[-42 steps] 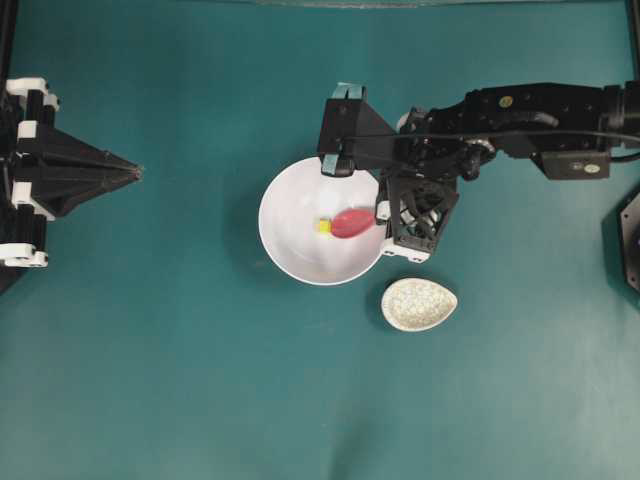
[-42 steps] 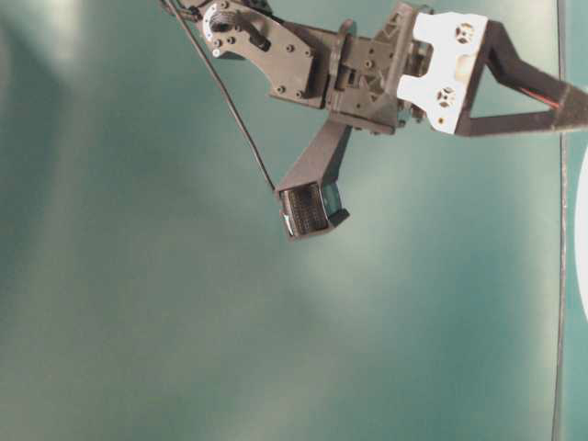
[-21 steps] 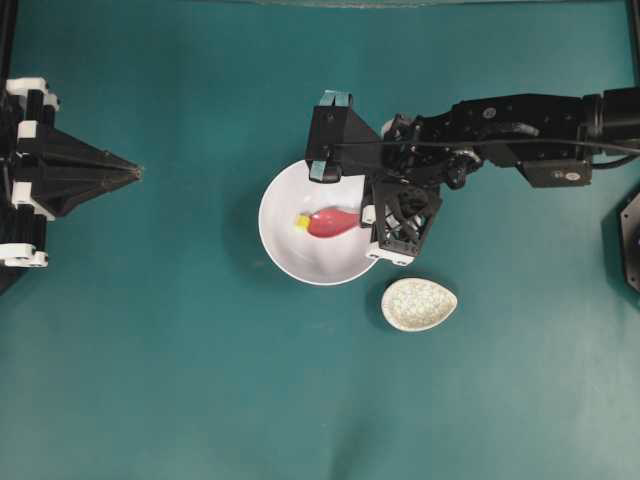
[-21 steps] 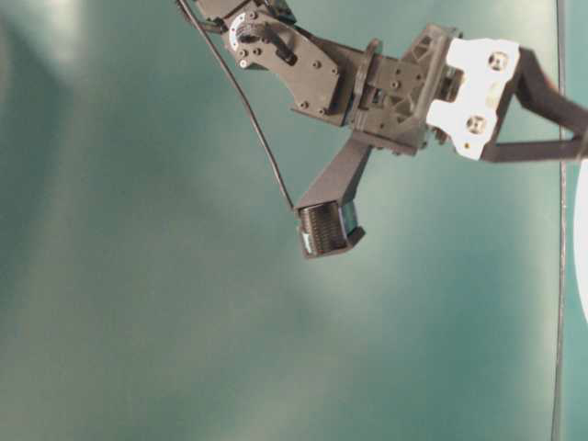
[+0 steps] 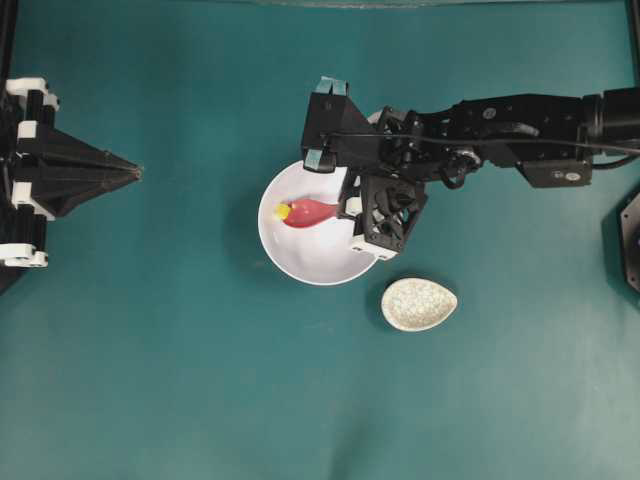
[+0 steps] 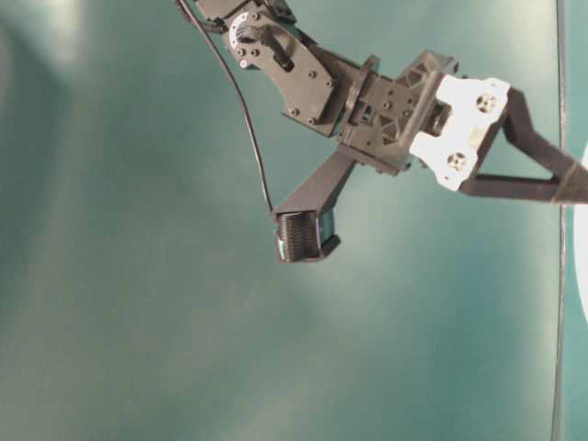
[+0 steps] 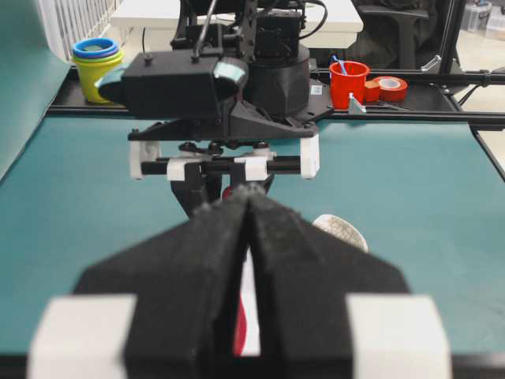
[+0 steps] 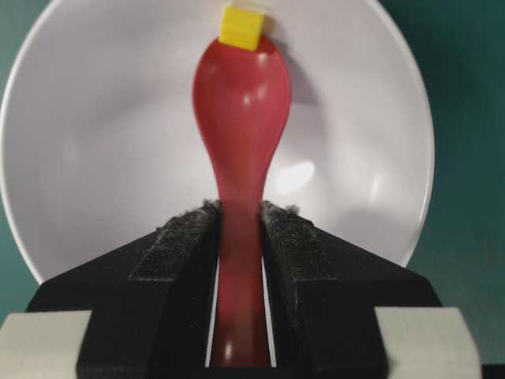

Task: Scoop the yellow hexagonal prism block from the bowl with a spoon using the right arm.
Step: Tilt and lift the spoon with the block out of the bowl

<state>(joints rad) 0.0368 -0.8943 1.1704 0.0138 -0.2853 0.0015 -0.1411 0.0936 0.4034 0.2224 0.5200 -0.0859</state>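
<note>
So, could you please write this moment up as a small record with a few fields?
bowl: large round white bowl on the teal table
spoon: glossy pinkish-red spoon, handle clamped in the right gripper, scoop inside the bowl
block: tiny yellow hexagonal prism block at the scoop's tip, not yet in the scoop
spoon rest: speckled beige egg-shaped dish beside the bowl, unoccupied
left gripper: shut, holding nothing

We see a teal tabletop (image 5: 180, 360) under even light, with soft pale glare patches in the table-level view. Beyond its far edge runs a black frame rail (image 7: 410, 115). On it stand a stack of yellow and blue cups (image 7: 97, 63), a red cup (image 7: 348, 82) and a roll of red tape (image 7: 390, 85).
</note>
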